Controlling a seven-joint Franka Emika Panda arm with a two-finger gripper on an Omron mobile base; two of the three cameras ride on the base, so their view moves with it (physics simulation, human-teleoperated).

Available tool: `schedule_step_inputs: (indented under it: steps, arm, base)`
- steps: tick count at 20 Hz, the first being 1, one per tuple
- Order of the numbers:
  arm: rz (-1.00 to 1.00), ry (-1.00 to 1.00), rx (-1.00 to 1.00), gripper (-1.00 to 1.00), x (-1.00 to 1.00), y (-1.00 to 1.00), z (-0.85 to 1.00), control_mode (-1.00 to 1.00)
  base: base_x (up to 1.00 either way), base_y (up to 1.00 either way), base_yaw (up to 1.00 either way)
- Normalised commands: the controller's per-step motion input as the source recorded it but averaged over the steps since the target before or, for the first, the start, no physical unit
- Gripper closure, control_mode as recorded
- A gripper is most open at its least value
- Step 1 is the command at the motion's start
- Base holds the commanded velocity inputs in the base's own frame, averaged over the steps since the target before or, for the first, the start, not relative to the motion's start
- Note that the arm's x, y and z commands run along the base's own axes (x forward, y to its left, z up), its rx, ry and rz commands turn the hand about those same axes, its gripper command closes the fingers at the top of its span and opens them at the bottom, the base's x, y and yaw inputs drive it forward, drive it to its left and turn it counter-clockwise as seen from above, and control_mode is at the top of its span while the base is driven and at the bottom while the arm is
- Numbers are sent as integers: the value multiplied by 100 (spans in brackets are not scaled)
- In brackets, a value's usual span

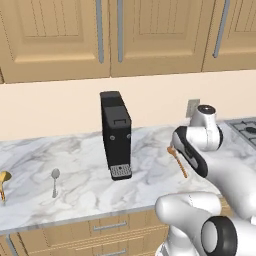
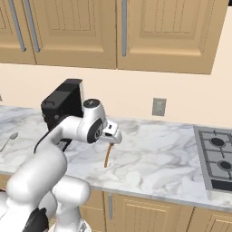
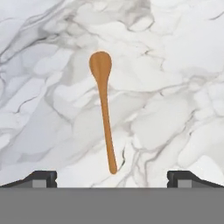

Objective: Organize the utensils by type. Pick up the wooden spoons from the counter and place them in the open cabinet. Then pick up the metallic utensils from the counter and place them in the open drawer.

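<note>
An orange-brown wooden spoon point(image 3: 104, 105) lies flat on the white marble counter point(image 3: 175, 87), bowl away from the hand and handle end between my fingertips point(image 3: 42, 178). My gripper point(image 3: 112, 180) hangs open just above it with nothing between its fingers. From the right base view the gripper point(image 2: 112, 137) hovers over the spoon's handle point(image 2: 107, 157). In the left base view the whole wooden spoon shows just left of the arm. A small silver spoon point(image 1: 55, 181) and a gold utensil point(image 1: 4, 183) lie far left on the counter. The open cabinet and open drawer are out of view.
A black coffee machine point(image 1: 116, 135) stands upright on the counter just left of the arm. A stove top point(image 2: 216, 158) sits at the right end. Wall cabinets point(image 2: 81, 31) above have their doors shut. A wall outlet point(image 2: 159, 107) is behind.
</note>
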Motion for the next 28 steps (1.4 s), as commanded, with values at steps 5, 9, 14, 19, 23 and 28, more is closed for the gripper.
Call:
schedule_step_inputs:
  steps: [5, 9, 14, 19, 23, 28]
  arm:
    - [0, 11, 0, -100, 39, 0, -55, -100]
    - [0, 11, 0, -100, 33, 0, -48, -100]
    - [0, 8, 0, -100, 22, 0, -26, -100]
    - [0, 0, 0, -100, 14, 0, -29, -100]
    - [0, 0, 0, -100, 13, 0, -32, -100]
    - [0, 0, 0, -100, 11, 0, -29, -100]
  base:
    - [0, 0, 0]
    - [0, 0, 0]
    - [0, 0, 0]
    - [0, 0, 0]
    - [0, 0, 0]
    - [0, 0, 0]
